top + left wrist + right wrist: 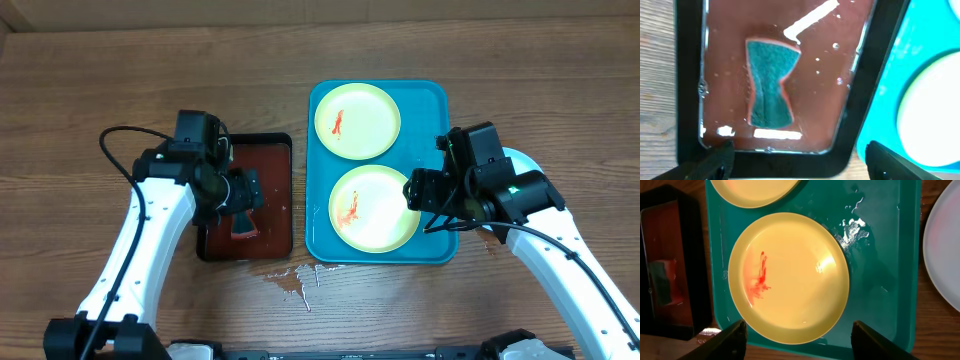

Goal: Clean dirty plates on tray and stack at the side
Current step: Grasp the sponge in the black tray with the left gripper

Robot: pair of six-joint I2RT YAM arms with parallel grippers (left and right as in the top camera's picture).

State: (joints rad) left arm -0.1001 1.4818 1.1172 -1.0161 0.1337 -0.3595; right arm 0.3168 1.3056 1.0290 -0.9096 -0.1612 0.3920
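Now left gripper (800, 161) spread above sponge (770, 82), left of tray (880, 255); right gripper (802, 340) spread above plate (790, 275) at tray's near end.

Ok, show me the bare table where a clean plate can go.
Bare wood: along the far edge beyond the dark tray and blue tray, and down the left edge. Crowded: the blue tray holds two plates; a white plate lies right of it; water pools in front.
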